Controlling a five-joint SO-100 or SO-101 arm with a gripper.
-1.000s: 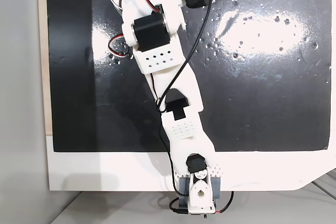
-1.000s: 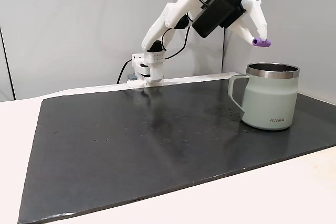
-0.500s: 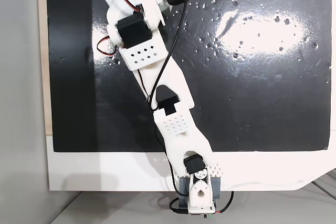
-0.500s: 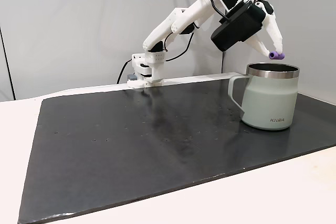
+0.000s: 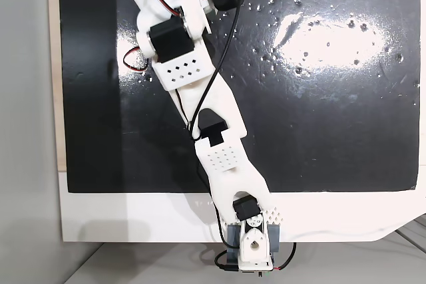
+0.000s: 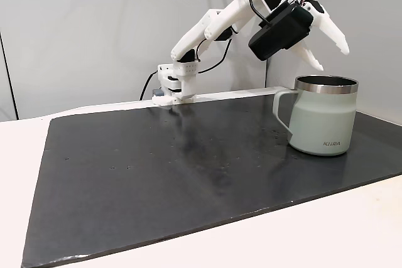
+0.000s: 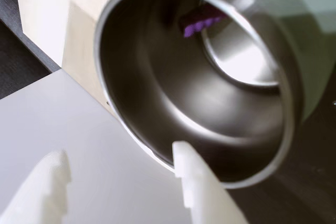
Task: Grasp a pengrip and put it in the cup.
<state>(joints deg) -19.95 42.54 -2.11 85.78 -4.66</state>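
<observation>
Arm reaches from its base at the far edge of the worktop [image 6: 157,174] out toward the cup [image 6: 317,117], seen in a fixed view from the side. The claw [image 6: 331,56] hangs just above the cup's steel rim, its two white fingers spread wide apart, nothing between them: released.

Wrist view looks at a slant into the cup [image 7: 157,103]. The pengrip [image 7: 203,23] lies inside, against the far inner wall near the bottom, purple, ribbed surface visible though blurred. One white fingertip sits over the near rim of the cup; the other sits off to the left over a pale surface, clear of the rim. A wide gap between them confirms the open claw [image 7: 118,174].

The cup stands upright on the dark mat, toward the right in the side-on fixed view, handle turned to the left. Pale sage-green body, shiny rim, small lettering low on the side. No contact seen between the fingers and the cup from this angle.

In a fixed view from above, the arm [image 5: 193,98] stretches diagonally from its base at the bottom edge up to the upper left of the black mat [image 5: 319,131]. Bright glare and small speckles lie on the mat to the right of the arm. A black cable runs along the arm's length. The black camera housing rides at the wrist near the top edge.
</observation>
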